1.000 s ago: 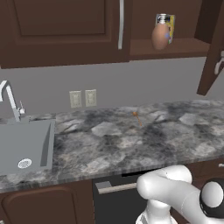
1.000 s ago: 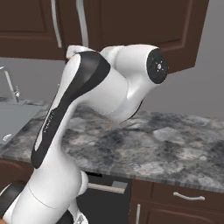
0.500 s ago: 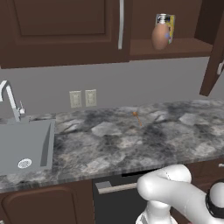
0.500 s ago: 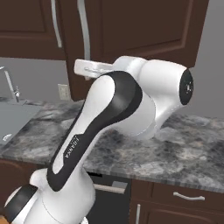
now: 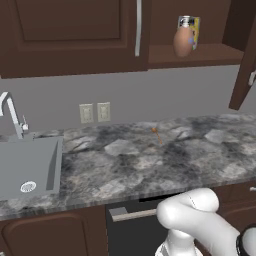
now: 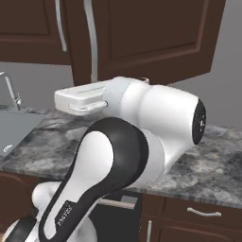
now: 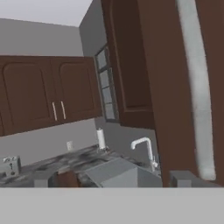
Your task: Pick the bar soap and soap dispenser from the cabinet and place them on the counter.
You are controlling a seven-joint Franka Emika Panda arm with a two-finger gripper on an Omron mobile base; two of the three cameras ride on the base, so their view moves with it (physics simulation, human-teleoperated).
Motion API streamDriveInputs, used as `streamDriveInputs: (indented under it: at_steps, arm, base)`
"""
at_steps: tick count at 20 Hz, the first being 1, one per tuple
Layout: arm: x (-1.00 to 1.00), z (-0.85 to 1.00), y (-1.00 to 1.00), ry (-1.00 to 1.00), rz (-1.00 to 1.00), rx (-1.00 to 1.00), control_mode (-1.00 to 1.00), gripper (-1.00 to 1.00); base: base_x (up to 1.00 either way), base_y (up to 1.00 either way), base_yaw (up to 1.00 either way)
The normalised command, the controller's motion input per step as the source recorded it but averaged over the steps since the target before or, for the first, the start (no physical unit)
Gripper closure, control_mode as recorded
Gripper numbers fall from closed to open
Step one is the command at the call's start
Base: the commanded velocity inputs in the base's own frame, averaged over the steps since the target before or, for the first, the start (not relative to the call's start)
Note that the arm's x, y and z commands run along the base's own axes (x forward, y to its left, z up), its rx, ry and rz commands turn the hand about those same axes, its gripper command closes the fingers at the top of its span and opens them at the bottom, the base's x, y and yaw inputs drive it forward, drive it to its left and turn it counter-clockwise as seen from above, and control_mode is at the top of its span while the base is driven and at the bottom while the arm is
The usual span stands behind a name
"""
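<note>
The soap dispenser was seen upright on the cabinet shelf at upper right, before a yellow-and-blue box. A tiny orange-brown object lay on the counter mid-frame. The gripper was spread wide, holding nothing, beside a silver door handle.

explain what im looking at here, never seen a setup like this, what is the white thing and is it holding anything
The white thing is a robot arm in a simulated kitchen. Two pictures come from cameras on its base, behind the arm to its left and right; the third looks out from its hand. The left base view shows a marbled counter with a sink and a small orange-brown object lying on it. The brown soap dispenser stands on the open cabinet's shelf. The gripper is open, holding nothing.
</note>
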Motion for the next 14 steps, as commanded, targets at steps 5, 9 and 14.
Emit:
streamDriveInputs:
  at_steps: [5,9,14]
  arm:
    - [-0.41,-0.04,0.98,-0.17,-0.01,-0.17,-1.00,-1.00]
    - [-0.35,0.00,0.80,-0.26,-0.06,-0.22,-1.00,-1.00]
    - [-0.08,0.00,0.66,-0.22,-0.15,-0.26,-1.00,-1.00]
  base:
    - [0.00,0.00,0.00]
    - [0.00,0.00,0.00]
    - [0.00,0.00,0.00]
